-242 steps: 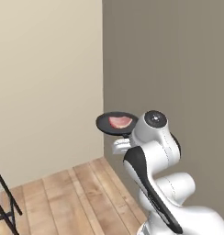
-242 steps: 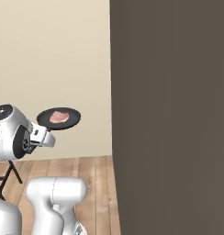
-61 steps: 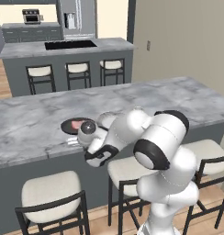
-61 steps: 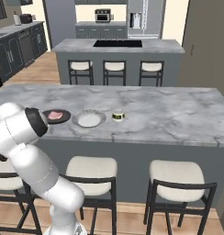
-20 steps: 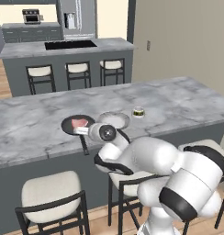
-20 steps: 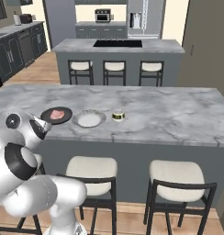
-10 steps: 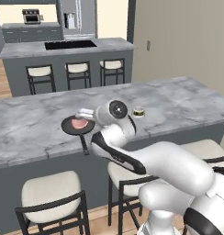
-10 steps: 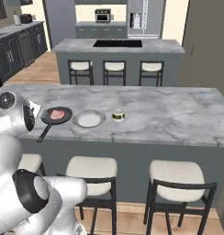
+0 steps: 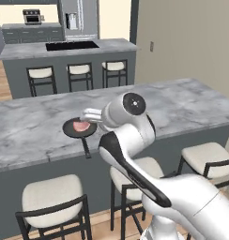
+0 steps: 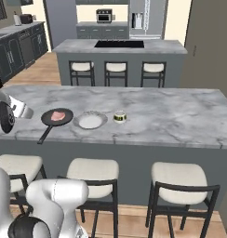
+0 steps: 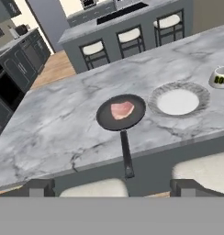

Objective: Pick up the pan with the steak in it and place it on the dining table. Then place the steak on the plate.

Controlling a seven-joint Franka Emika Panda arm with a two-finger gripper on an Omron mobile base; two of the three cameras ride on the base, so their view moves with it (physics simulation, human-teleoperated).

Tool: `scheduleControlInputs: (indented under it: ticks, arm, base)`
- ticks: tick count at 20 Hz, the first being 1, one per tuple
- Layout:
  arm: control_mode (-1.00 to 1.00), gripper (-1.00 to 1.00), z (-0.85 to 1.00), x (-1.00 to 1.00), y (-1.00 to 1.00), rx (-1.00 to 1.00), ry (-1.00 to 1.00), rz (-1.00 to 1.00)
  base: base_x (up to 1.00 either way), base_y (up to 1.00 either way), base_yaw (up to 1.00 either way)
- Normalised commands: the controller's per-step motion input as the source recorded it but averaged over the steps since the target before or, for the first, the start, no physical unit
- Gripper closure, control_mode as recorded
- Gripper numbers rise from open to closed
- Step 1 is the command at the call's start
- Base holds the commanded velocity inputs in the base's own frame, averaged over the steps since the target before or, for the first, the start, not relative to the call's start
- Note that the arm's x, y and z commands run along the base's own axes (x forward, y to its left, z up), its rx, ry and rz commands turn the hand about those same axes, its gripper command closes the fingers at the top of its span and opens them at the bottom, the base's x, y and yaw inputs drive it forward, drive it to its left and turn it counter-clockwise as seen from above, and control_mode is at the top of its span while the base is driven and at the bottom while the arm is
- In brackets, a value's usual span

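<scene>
Gripper (image 11: 111, 187) backed off, pan (image 11: 120, 112) (steak (image 11: 121, 109) inside) beside plate (image 11: 179, 99)

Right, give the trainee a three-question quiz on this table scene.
1. True or false: the steak lies in the pan.
2. What sits right beside the pan on the dining table? A) plate B) kettle C) cutting board
3. Fill in: the pan handle points toward the table's ____ edge, where the stools stand.

Key: 1 true; 2 A, the plate; 3 near.
</scene>
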Motion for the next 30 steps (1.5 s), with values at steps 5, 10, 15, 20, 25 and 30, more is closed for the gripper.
scheduleControlInputs:
  ticks: [5,10,15,20,25,30]
  arm:
    - [-1.0,-1.0,-0.03,-0.87,-0.29,-0.05,0.01,0.02]
    - [-1.0,-1.0,0.0,0.11,-0.21,-0.01,0.05,0.0]
    - [-1.0,-1.0,0.02,0.74,-0.01,0.0,0.09,0.0]
    - [-1.0,-1.0,0.02,0.85,0.0,0.01,0.12,0.0]
    - [-1.0,-1.0,-0.01,0.69,0.1,0.0,0.08,-0.01]
    - [-1.0,-1.0,-0.05,0.3,0.13,-0.04,0.03,-0.03]
  base:
    - [0.0,0.0,0.0]
    - [0.0,0.0,0.0]
    - [0.0,0.0,0.0]
    - [0.0,0.0,0.0]
    - [0.0,0.0,0.0]
    - [0.0,0.0,0.0]
